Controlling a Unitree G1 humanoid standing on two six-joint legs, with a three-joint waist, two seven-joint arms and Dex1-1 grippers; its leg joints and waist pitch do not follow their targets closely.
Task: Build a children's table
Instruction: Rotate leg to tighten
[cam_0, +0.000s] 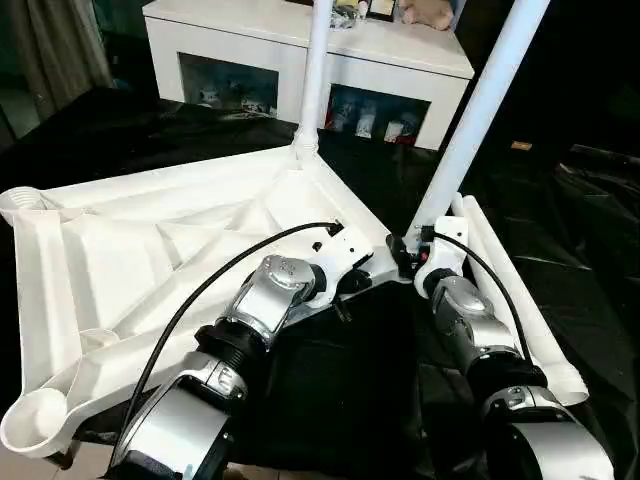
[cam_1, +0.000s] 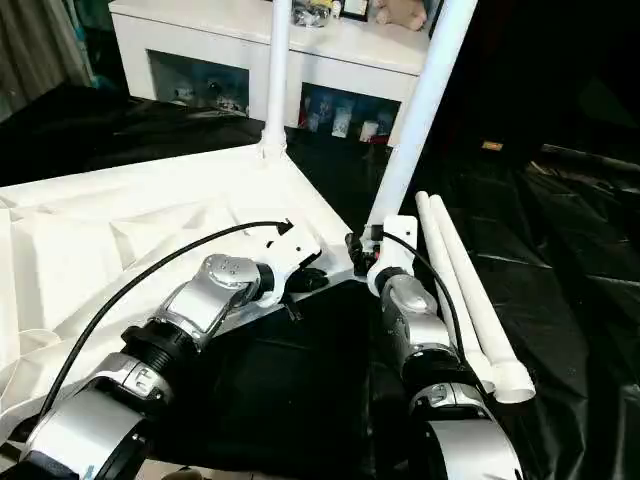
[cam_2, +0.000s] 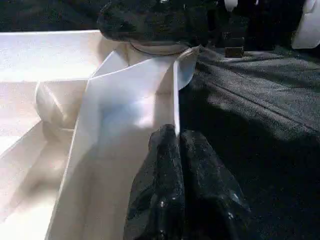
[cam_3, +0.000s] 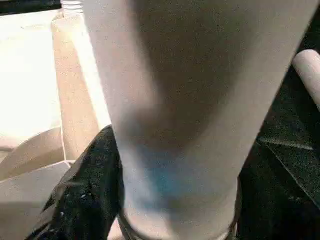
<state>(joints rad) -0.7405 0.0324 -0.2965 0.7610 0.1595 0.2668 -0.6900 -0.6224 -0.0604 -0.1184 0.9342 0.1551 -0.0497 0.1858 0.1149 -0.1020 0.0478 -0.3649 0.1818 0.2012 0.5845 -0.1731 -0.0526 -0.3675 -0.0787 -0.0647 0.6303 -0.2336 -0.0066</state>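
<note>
- Nearest: black sheet (cam_0: 560, 250) covering the work surface, wrinkled and glossy.
- Lying on it upside down: white tabletop (cam_0: 120, 250), ribbed underside up, open round socket (cam_0: 35, 415) at the near-left corner.
- Left gripper (cam_2: 176, 145) pressed together, pinching the tabletop's thin edge wall.
- Right gripper (cam_0: 412, 250) clamped on the base of a leaning leg (cam_0: 480, 110), at the tabletop's near corner; long axis tilted up and toward the right.
- Just beside, to the right: two spare legs (cam_1: 465, 290) lying flat, side by side, running near to far.
- Farther: upright leg (cam_0: 316, 70) seated in the far corner.
- Behind: white cabinet (cam_0: 230, 45) with glass doors, small items inside and on top.
- No readable writing.
</note>
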